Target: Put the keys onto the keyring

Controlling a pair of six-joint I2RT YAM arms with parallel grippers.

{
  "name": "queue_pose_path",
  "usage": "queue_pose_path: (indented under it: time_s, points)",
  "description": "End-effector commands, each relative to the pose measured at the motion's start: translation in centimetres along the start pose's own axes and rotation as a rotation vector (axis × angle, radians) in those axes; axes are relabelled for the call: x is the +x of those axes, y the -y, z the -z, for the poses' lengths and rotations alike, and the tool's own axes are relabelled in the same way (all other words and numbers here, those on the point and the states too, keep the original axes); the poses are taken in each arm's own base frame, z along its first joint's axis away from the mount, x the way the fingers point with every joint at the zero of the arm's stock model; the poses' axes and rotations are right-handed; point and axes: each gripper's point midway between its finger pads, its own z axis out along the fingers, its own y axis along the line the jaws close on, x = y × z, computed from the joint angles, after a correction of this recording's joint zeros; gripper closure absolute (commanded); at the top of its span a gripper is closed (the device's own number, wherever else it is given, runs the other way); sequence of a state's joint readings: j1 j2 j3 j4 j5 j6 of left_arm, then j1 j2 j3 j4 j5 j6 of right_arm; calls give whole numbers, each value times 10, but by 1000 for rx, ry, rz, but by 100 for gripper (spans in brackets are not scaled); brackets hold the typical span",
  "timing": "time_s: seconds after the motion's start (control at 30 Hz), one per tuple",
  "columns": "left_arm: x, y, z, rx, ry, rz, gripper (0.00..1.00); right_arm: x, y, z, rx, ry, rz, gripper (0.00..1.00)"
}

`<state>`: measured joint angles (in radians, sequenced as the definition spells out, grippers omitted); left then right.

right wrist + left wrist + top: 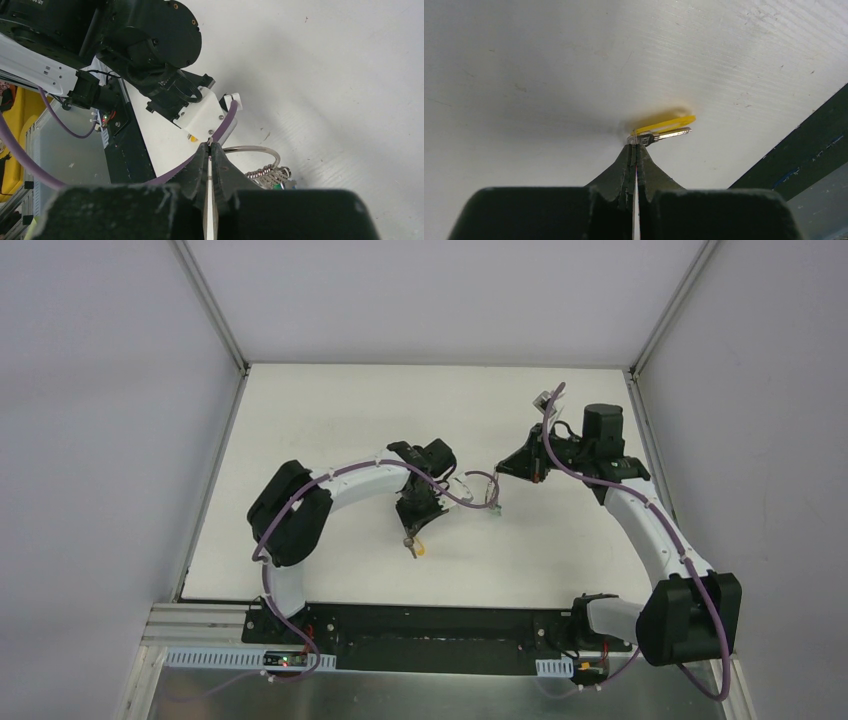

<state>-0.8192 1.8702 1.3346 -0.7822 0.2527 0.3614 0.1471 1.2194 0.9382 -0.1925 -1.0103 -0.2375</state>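
Note:
My left gripper [410,532] is shut on the yellow-orange-tagged key [421,548], low over the white table. In the left wrist view the jaws [636,145] pinch the key [669,129], whose yellow tag and silver blade stick out to the right. My right gripper [500,475] is shut on the thin silver keyring [483,486], right of the left gripper. In the right wrist view the closed jaws [210,146] hold the keyring [260,149]. A bunch of small silver rings [270,175] hangs on it. A green tag [276,186] shows among them. The blue-tagged key is hidden.
The left arm's wrist and its purple cable [227,120] sit just beyond my right fingertips. The black base strip [430,625] runs along the table's near edge. Grey walls close off the table at the left, right and back.

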Motion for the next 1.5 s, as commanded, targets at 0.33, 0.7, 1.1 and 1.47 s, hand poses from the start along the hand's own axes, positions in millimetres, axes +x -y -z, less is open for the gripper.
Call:
queue_pose_path:
  time_s: [0.33, 0.7, 1.1, 1.47]
  points:
    - [-2, 2, -12, 10, -33, 32, 91, -3, -8, 7, -12, 23, 62, 100]
    - [0, 1, -13, 8, -40, 36, 89, -1, -7, 6, -18, 23, 54, 100]
    - [0, 2, 0, -10, -18, 20, 86, 1, -6, 5, -22, 24, 45, 100]
    - [5, 0, 5, -28, -16, 13, 89, 2, -6, 4, -28, 25, 36, 100]
